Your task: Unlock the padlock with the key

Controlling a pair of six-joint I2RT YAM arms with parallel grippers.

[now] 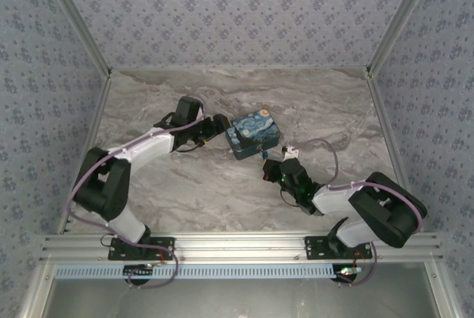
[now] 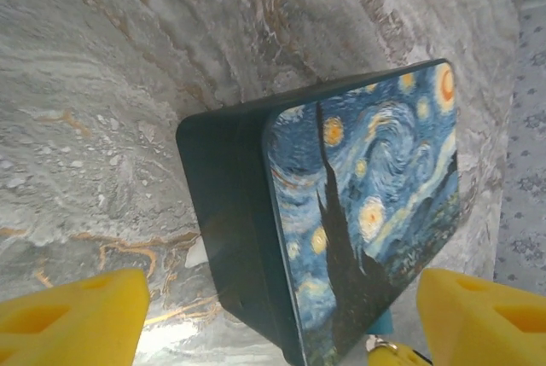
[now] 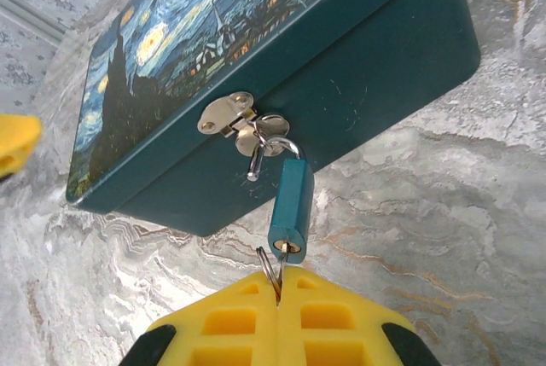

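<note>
The small teal padlock [image 3: 291,201] hangs by its thin metal shackle [image 3: 275,146] from the silver hasp [image 3: 226,115] on the front wall of the starry-night box [image 3: 213,33]. One shackle end stands free of the lock body. My right gripper [image 3: 279,287] is shut on the key [image 3: 286,257], which sits in the keyhole at the padlock's lower end, its ring [image 3: 268,267] beside it. My left gripper [image 2: 277,323] is open, its yellow fingers [image 2: 72,315] straddling the box [image 2: 358,195] with a gap on each side. A sliver of the padlock [image 2: 381,323] peeks out under the box.
The box [image 1: 254,134] sits mid-table on the marbled surface [image 1: 192,192], the left gripper [image 1: 215,129] at its left end and the right gripper [image 1: 270,166] at its near side. Patterned walls with metal posts [image 1: 89,51] close in the table on three sides.
</note>
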